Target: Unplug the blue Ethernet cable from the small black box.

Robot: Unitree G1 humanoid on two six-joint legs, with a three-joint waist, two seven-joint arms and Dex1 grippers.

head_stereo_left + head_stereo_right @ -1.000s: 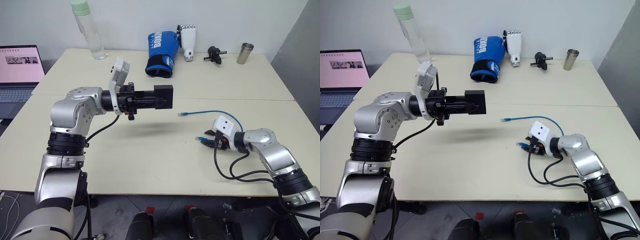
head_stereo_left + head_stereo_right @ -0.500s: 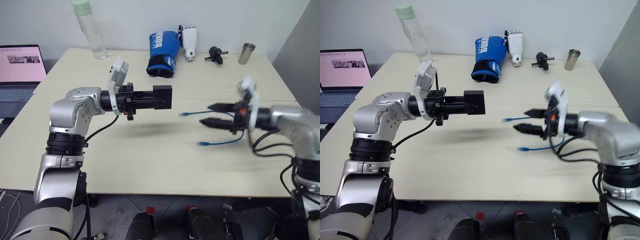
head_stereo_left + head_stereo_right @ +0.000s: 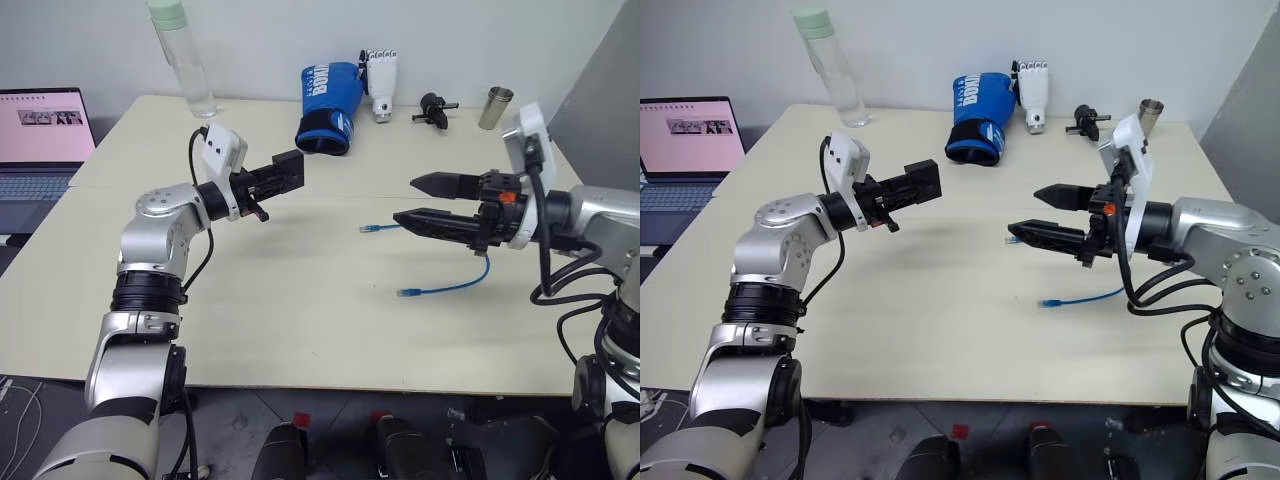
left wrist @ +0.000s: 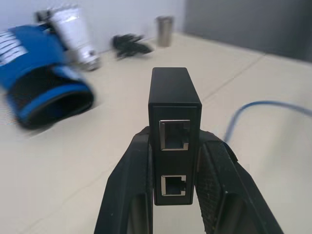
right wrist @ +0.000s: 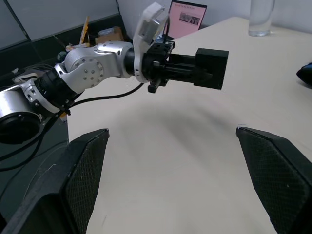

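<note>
The blue Ethernet cable lies loose on the worktop toward its right edge, one clear plug nearer the front edge and the other further in, with both ends free of any port. Above it the right pincer hangs in the air with its two black fingers spread wide apart and nothing between them, pointing toward the left side of the worktop. Across from it, nearer the left edge, the left pincer is clamped on the small black box and holds it above the surface; in the left wrist view the two ports on the box's face are vacant. Along the far edge stand a clear bottle, a blue boxing glove, a white robotic hand, a black knobbed gadget and a metal cup.
</note>
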